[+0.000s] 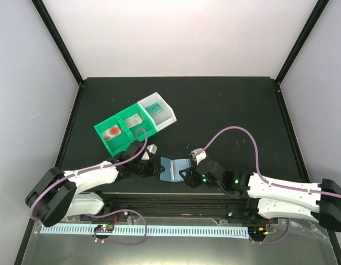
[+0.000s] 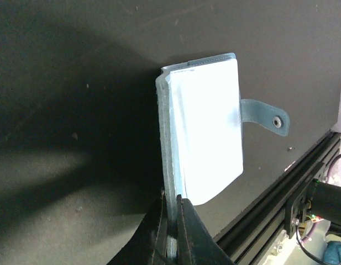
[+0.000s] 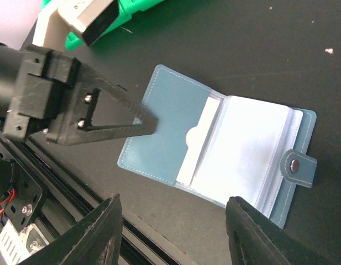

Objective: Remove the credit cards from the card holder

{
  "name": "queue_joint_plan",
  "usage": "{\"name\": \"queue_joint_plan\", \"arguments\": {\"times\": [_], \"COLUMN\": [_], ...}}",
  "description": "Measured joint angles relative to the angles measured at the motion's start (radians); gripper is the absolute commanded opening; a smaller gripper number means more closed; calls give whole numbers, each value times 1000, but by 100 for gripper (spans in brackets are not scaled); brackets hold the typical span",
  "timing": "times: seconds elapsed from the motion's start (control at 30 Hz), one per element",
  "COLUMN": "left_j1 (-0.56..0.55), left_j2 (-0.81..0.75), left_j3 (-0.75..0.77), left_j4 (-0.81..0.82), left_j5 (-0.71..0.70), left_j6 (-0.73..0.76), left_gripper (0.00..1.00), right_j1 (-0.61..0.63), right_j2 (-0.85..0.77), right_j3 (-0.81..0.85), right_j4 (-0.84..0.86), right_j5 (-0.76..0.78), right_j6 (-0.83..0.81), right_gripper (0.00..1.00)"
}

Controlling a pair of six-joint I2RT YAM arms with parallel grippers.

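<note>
Currently my left tool (image 2: 172, 205) pinches the cover of the open card holder (image 3: 214, 146) on the bench (image 1: 225, 110); my right tool (image 3: 173, 205) hangs spread above it. If that thin pinch slips, pulling the credit cards (image 3: 209, 118) could drag the holder along.

We note slate-blue holder (image 3: 162, 118) with pale stitching, milky sleeves (image 3: 247, 154), green tray (image 1: 115, 148), white tray (image 1: 167, 117), black table (image 1: 225, 99), purple cables (image 1: 236, 128).
</note>
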Motion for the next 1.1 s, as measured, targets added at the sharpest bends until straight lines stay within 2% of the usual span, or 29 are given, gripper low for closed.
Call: {"name": "queue_joint_plan", "arguments": {"times": [0.43,0.9,1.1], "left_j1": [-92,-126,-132], "left_j2": [-83,-106,-106], "left_j3": [-100,-116,-116], "left_j4": [74,99,101], "left_j5": [-50,-107,-116], "left_j6": [-140,-196,-200], "left_gripper": [1,2,2], "right_j1": [-114,-154,-156], "right_j2": [217,319,328], "right_j3": [-74,-124,-124], "right_j4": [166,279,287], "right_j5": [-151,-187,-192], "right_j6": [14,19,17], "right_gripper": [52,50,46]}}
